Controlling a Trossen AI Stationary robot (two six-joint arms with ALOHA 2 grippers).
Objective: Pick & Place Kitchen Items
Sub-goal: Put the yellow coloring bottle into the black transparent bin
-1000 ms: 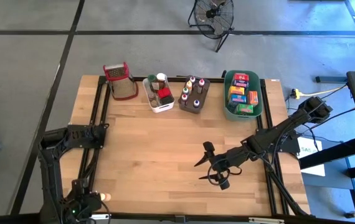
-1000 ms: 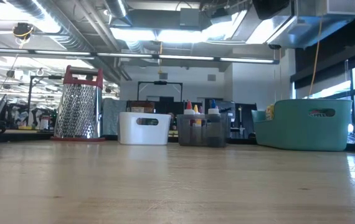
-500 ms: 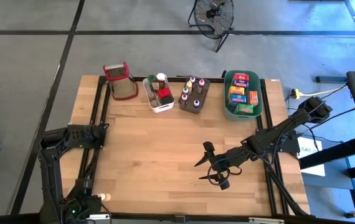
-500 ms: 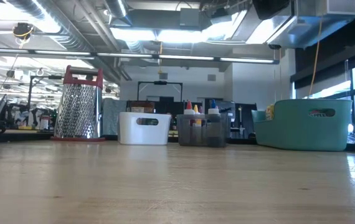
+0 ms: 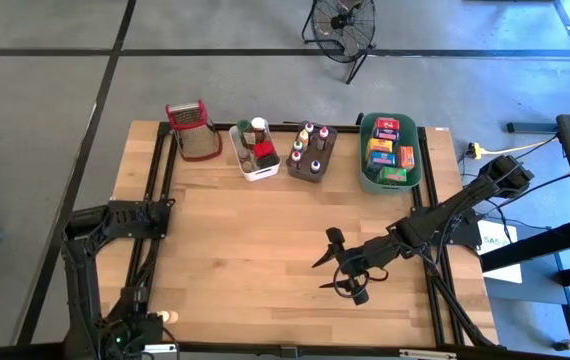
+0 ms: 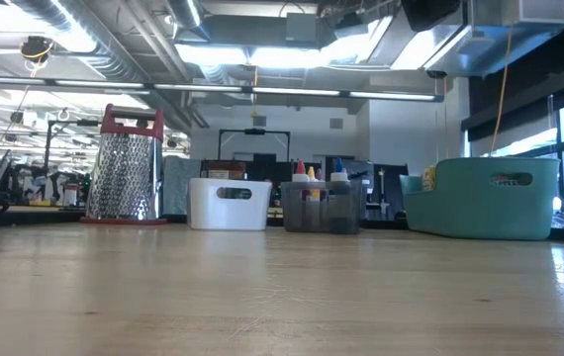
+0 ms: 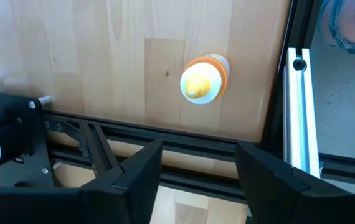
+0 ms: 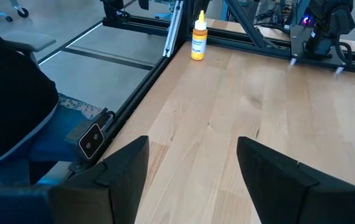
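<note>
left pincer [image 7: 193, 165] spread, hung over yellow-capped bottle [image 7: 203, 79] stood at table [image 5: 255, 250] near corner, nothing gripped, likely staged for pickup | right pincer [image 5: 337, 262] spread, parked mid-table, empty | remaining items except grater kept sorted in tubs [image 5: 392, 182] at far edge

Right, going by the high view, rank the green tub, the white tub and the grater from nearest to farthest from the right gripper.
1. Green tub, at the table's far edge, toward the right, closest to the right gripper.
2. White tub, far edge, near the middle.
3. Grater, far edge, toward the left corner, farthest away.
</note>
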